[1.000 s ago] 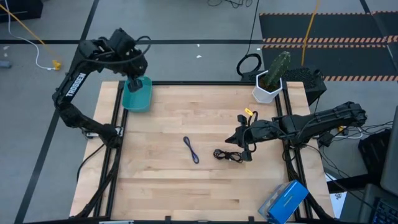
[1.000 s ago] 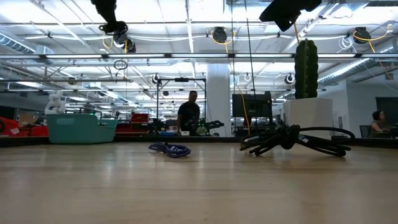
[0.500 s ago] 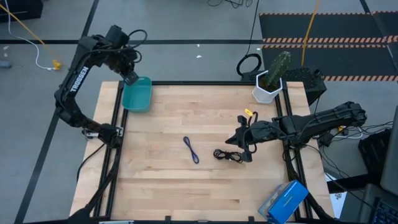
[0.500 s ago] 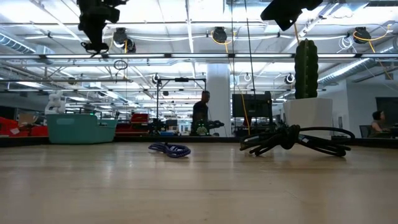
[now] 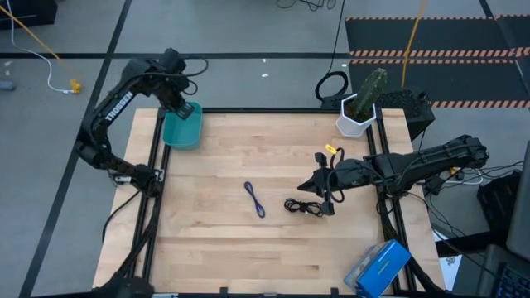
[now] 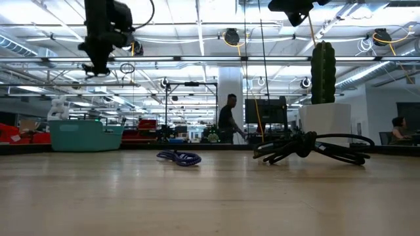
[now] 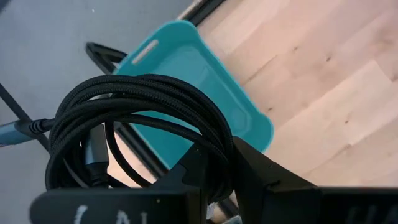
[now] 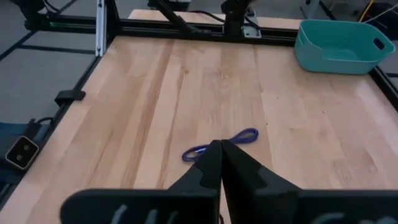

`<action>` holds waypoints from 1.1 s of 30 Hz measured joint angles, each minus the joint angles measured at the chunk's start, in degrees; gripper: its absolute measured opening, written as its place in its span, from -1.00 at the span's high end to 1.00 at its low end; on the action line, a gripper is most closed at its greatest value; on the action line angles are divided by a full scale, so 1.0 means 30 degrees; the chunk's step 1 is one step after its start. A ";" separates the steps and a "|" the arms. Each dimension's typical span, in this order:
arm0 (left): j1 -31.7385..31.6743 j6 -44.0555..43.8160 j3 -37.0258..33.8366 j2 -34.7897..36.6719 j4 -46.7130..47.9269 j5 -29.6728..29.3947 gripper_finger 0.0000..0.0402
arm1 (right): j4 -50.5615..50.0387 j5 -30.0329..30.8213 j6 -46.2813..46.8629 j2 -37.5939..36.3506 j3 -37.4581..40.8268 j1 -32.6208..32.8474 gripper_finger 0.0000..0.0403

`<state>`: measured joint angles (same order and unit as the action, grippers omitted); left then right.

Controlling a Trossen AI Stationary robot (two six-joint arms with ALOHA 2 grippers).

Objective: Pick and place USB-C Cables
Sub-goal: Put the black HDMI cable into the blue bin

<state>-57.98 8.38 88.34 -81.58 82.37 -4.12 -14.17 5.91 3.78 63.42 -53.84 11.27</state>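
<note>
Low centre-right of the high view: right hand (image 5: 325,189) clenched empty above a black cable bundle (image 5: 305,207); blue cable (image 5: 254,199) nearby on the table (image 5: 248,257). Upper left: left hand (image 5: 184,106) grips another black coil (image 7: 137,134) over the teal tray (image 5: 182,132). None binned yet; approx. one-third through.

The tray (image 7: 186,68) below the left gripper (image 7: 214,180) is half hidden by the held black cable (image 7: 137,112), its inside partly seen.
</note>
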 joint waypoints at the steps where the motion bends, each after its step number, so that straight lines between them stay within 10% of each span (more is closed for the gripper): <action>1: 0.0000 -0.0064 -0.0551 0.0000 -0.0474 0.0000 0.74 | -0.0052 0.0000 -0.0119 0.0000 0.0000 0.0000 1.00; 33: 0.0000 0.0150 -1.3108 -0.0007 -1.3475 0.0041 0.74 | -0.0243 0.0007 -0.0041 0.0000 0.0000 0.0000 1.00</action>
<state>-57.98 8.83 49.01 -81.60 41.95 -4.00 -14.90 5.93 3.66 63.42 -53.84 11.27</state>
